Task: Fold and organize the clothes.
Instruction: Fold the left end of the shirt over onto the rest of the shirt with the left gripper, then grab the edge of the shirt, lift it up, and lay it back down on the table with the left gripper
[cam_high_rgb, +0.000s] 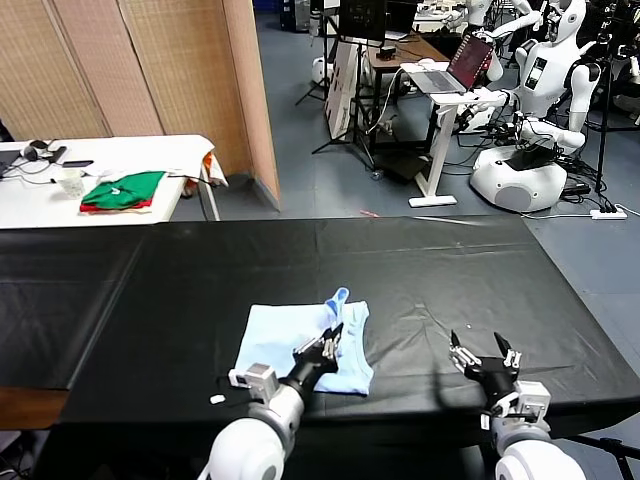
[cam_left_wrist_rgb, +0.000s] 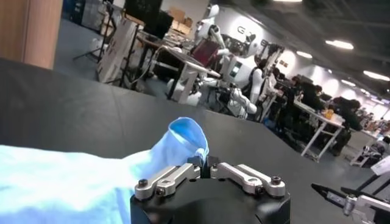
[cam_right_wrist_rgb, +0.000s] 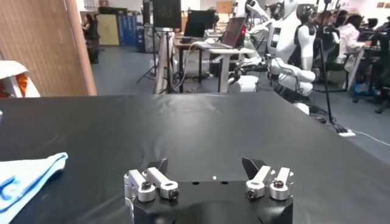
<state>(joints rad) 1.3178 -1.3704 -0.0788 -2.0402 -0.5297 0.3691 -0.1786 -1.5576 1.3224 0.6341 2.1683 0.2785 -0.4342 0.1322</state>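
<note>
Item: left gripper (cam_high_rgb: 331, 343), sitting over the right edge of the sky-blue T-shirt (cam_high_rgb: 290, 352), jaws nearly closed and pinching a raised sleeve fold, probably to carry it across the shirt. The pinch is loosening.

Item: right gripper (cam_high_rgb: 484, 354), waiting right of the T-shirt, jaws spread, holding nothing.

Item: black table (cam_high_rgb: 420, 260), carrying the partly folded T-shirt near its front edge; lettering hidden.

Pale sky-blue T-shirt (cam_high_rgb: 300, 355): thin soft fabric, folded into a rough rectangle, lying flat on the black table near its front edge, left of centre. One small fold at its far right corner stands raised.
</note>
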